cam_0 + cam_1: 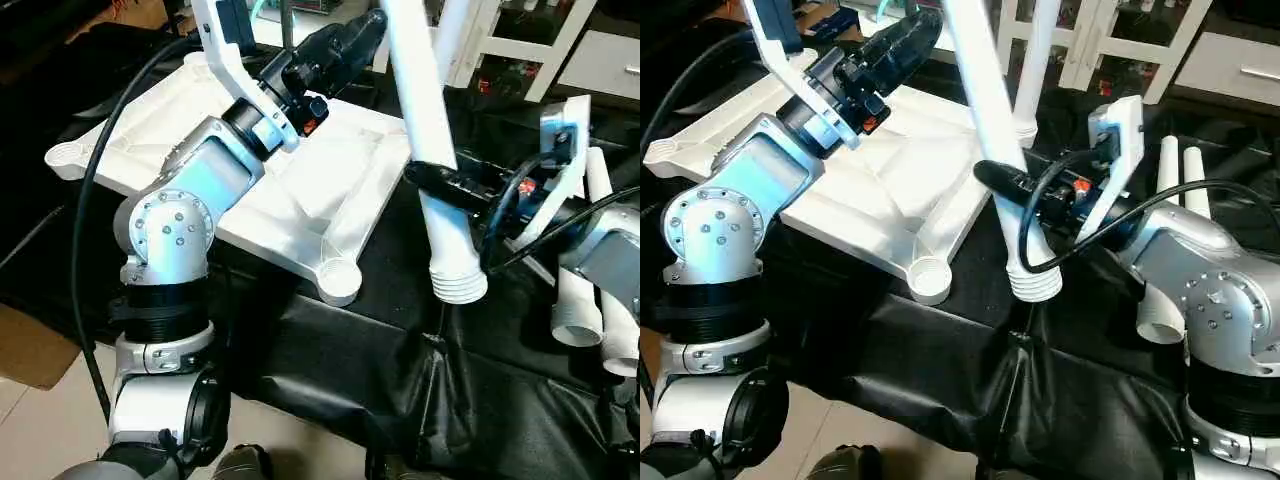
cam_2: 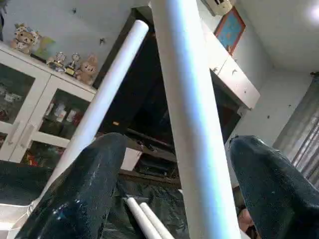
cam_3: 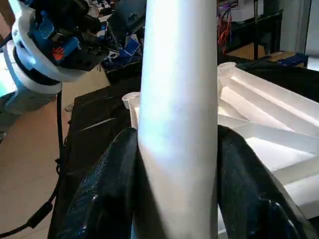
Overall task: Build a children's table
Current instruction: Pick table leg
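We see the white tabletop (image 1: 300,190) lying ribbed side up on the black-draped surface (image 1: 940,370), one round corner socket (image 1: 931,278) near the front edge. Our right end effector (image 3: 177,164) clamps a long white tube leg (image 1: 990,120), which tilts with its ridged end hanging just above the cloth, beside that socket. Our left end effector (image 2: 174,189) stands wide, its fingers (image 2: 79,199) on either side of the same leg without touching it. Two spare legs (image 1: 1175,170) lie behind the right arm.
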{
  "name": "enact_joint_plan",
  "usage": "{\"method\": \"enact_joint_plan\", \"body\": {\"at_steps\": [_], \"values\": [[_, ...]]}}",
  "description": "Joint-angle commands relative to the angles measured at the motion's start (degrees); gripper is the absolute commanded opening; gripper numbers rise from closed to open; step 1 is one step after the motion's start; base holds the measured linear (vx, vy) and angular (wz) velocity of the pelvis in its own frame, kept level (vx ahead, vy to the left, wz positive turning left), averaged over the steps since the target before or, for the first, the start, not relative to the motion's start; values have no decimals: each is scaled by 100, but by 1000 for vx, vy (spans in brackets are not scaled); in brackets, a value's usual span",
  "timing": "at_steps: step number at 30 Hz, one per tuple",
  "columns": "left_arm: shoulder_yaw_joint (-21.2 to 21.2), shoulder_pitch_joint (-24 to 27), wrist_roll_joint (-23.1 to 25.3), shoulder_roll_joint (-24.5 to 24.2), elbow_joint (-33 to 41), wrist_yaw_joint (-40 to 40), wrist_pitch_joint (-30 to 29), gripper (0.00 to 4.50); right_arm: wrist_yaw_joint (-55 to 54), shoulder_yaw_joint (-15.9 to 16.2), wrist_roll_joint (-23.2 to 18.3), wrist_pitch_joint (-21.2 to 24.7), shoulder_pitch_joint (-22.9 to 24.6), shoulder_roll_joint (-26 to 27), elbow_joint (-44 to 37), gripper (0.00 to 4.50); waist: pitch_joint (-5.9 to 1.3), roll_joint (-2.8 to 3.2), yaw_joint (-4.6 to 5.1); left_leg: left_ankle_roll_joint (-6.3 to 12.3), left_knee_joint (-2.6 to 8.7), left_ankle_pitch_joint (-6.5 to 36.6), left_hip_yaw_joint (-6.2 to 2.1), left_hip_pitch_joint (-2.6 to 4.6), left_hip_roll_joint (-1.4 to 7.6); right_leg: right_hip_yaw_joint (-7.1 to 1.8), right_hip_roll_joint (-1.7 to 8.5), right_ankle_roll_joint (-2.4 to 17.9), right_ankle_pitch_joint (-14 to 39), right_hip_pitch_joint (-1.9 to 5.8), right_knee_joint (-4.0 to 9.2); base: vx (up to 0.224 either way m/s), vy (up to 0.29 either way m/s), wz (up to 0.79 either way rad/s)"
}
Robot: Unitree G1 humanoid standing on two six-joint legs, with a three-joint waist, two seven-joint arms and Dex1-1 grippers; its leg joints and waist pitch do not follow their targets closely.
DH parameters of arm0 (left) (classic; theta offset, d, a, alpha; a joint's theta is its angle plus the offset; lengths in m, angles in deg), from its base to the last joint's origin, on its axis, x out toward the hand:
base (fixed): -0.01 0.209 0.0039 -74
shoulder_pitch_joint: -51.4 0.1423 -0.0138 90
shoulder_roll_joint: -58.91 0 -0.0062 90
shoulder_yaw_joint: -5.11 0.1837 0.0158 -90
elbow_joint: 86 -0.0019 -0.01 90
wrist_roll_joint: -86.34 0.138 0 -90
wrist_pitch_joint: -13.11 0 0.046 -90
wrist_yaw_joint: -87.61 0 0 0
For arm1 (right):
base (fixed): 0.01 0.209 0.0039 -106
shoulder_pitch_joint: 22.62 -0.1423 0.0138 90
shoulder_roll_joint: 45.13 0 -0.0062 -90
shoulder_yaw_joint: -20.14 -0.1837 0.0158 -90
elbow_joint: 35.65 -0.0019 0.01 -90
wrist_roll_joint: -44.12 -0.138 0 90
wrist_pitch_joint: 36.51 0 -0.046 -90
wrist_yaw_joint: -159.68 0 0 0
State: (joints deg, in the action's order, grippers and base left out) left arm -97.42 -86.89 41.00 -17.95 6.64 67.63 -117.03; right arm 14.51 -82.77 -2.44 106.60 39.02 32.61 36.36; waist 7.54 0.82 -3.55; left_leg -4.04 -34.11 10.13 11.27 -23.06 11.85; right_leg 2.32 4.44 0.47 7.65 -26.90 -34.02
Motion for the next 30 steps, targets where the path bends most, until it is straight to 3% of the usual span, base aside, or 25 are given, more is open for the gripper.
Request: {"method": "enact_joint_plan", "body": {"at_steps": [1, 10, 13, 17, 21, 26, 30], "values": [[52, -105, -38, 0, 38, 46, -32, 377, -35, 47, -18, -90, 50, -29, -219, 175, -431, -63, -17, 471, 322, 477, -13, 96, -6, -145, 151, 1138, 1007, 476, 350, 0, 0, 0], [-36, -137, -259, 51, 80, 52, -70, 377, 24, 154, 9, -93, 117, -102, -341, 175, -420, -72, -14, 475, 327, 510, -12, 94, -6, -147, 152, 1132, 1043, 472, 357, 0, 0, 0], [-243, -166, -942, 175, 179, 38, -425, 411, 135, 323, 200, -247, 165, -215, -411, 175, -419, -67, -19, 393, 325, 544, -8, 92, -9, -151, 159, 1138, 1092, 471, 350, 0, 0, 0], [-348, -214, -1179, 235, 206, 170, -493, 446, 199, 446, 341, -335, 201, -311, -464, 175, -412, -86, -11, 399, 327, 583, -8, 85, -9, -151, 151, 1131, 1095, 470, 361, 0, 0, 0], [-448, -251, -1452, 246, 84, 319, -650, 450, 279, 620, 553, -500, 212, -427, -518, 175, -411, -90, -5, 409, 324, 579, -12, 84, -16, -149, 146, 1017, 1193, 474, 369, 0, 0, 0], [-452, -272, -1457, 230, 21, 458, -713, 450, 432, 772, 664, -640, 236, -550, -556, 175, -418, -86, -4, 450, 320, 564, -12, 87, -12, -146, 141, 1016, 1176, 470, 371, 0, 0, 0], [-408, -313, -1187, 178, -103, 578, -542, 450, 538, 861, 743, -733, 271, -641, -595, 175, -425, -76, -8, 475, 316, 567, -15, 90, -7, -143, 138, 989, 1166, 473, 375, 0, 0, 0]]}}
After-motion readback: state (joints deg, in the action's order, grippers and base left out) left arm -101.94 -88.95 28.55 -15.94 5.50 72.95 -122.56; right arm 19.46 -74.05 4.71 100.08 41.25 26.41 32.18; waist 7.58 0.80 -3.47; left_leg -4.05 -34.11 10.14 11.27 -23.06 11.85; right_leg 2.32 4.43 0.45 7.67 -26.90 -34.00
